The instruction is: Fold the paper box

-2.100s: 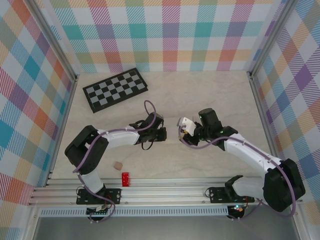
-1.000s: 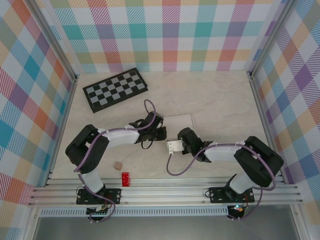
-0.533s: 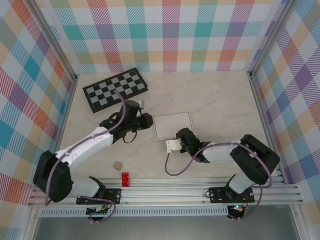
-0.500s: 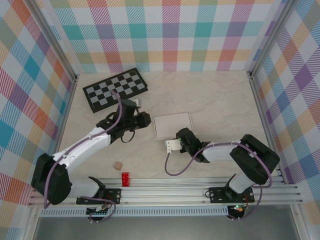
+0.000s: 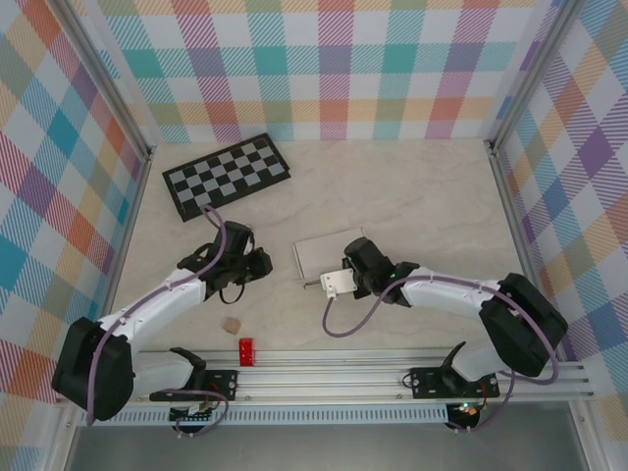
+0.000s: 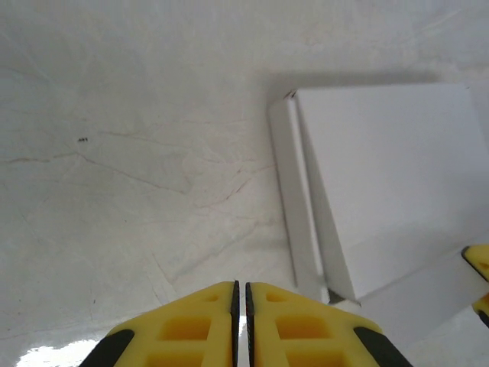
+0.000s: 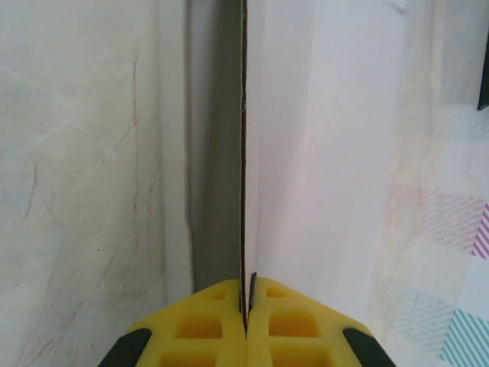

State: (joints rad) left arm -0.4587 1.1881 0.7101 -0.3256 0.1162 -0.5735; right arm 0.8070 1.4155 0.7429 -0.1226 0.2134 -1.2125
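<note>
Between yellow pads of right gripper [image 7: 246, 294]: thin cardboard edge of paper box [image 7: 321, 153], pinched tight. Left gripper [image 6: 241, 290]: pads pressed nearly together with only a slit between, gripping nothing, poised over table [image 5: 422, 196] left of box and apart from it. Box itself: white, shallow, at mid-table, narrow flap along its left side. Farther out, at back left: black-and-grey checkerboard [image 5: 226, 175], well apart from box. Near front rail: small red block [image 5: 245, 350], tan lump [image 5: 231, 323] beside it.

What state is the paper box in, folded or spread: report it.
Folded: the paper box is a shallow rectangle with a side wall, no spread sheet; right gripper pinches its edge.
</note>
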